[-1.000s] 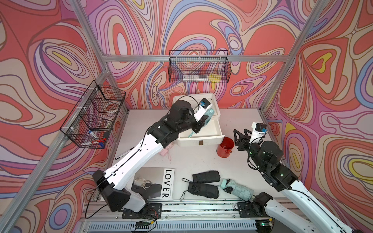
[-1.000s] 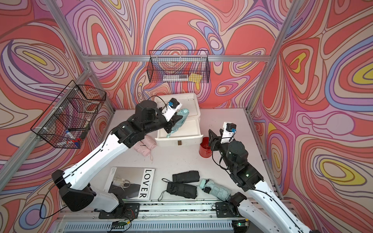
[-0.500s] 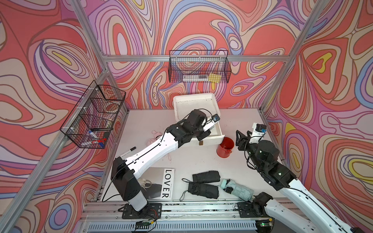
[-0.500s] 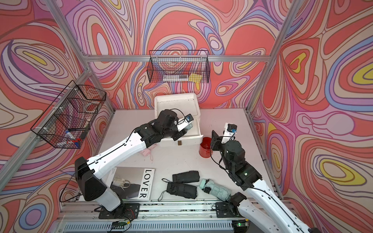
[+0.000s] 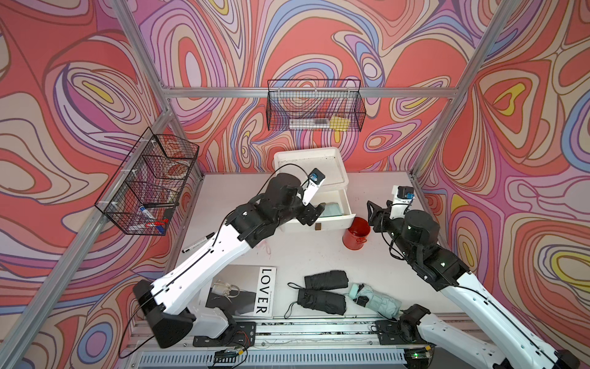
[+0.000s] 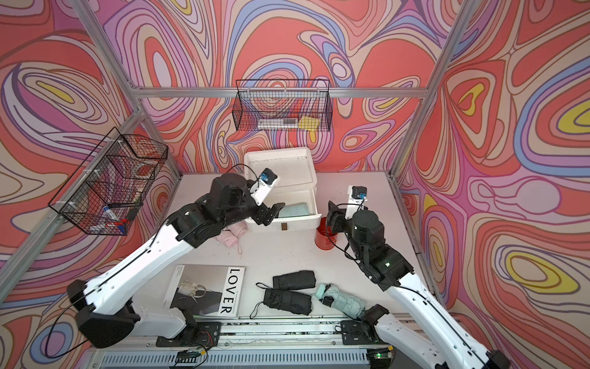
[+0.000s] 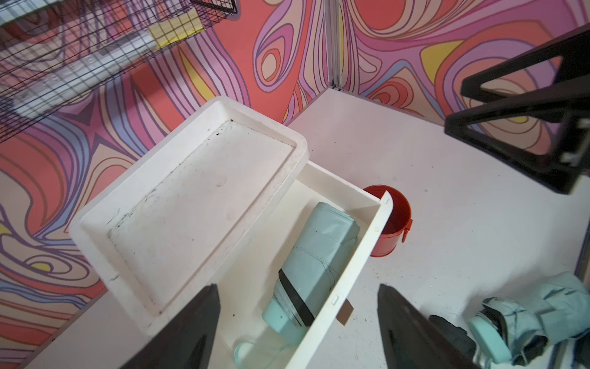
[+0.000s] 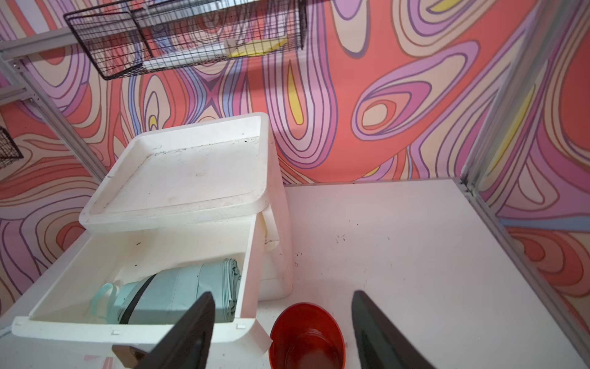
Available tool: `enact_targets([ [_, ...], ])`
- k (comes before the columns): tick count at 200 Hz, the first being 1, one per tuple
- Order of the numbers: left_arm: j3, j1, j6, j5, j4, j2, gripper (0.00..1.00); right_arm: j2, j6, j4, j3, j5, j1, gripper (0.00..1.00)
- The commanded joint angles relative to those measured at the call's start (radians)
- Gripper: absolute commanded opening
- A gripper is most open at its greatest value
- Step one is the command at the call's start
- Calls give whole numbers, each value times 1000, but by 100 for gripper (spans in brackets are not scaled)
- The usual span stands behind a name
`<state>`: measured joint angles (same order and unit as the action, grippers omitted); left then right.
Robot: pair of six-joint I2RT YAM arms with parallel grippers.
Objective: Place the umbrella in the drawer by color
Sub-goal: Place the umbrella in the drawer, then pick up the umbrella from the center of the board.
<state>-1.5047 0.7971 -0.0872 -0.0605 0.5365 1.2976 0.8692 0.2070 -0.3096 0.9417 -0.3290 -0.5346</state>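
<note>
A mint umbrella (image 7: 314,255) is seen lying in the open drawer (image 7: 351,271), ungripped. Its black band (image 7: 295,295) is shown by the wrist views, while in both top views only a mint patch is seen. The left end effector (image 7: 297,287) is held spread above it. The right end effector (image 8: 281,293) is spread near a red bucket (image 8: 306,335).

A small red metal pail (image 5: 356,233) stands upright on the white tabletop (image 5: 319,255), toward its right side, mouth facing up. A magazine (image 5: 242,290) lies flat near the front edge, with "LOVER" printed in black down a white strip of its cover. A black marker (image 5: 198,242) lies by the left edge. A black wire basket (image 5: 316,110) on the back wall holds a yellow card (image 5: 339,123) beside a long white item. A second, divided wire basket (image 5: 150,182) hangs on the left wall with a blue-capped pen (image 5: 142,210) inside. Swirled red, pink and purple wallpaper (image 5: 319,41) covers the walls.
</note>
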Motion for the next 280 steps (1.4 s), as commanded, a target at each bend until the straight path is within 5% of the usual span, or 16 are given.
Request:
enact_targets([
  [1, 124, -2, 140, -37, 38, -141, 88, 55, -102, -109, 90, 131, -5, 79],
  [56, 383, -2, 184, -189, 33, -488, 98, 110, -495, -163, 143, 308, -4, 85],
  [107, 498, -4, 194, -241, -69, -706, 99, 161, -993, -954, 290, 675, -5, 83],
  [145, 529, -7, 202, -243, -90, -756, 99, 220, -974, -1082, 220, 497, -5, 82],
  [280, 546, -9, 187, -289, -97, -771, 99, 521, -779, -905, -56, 407, -211, 89],
])
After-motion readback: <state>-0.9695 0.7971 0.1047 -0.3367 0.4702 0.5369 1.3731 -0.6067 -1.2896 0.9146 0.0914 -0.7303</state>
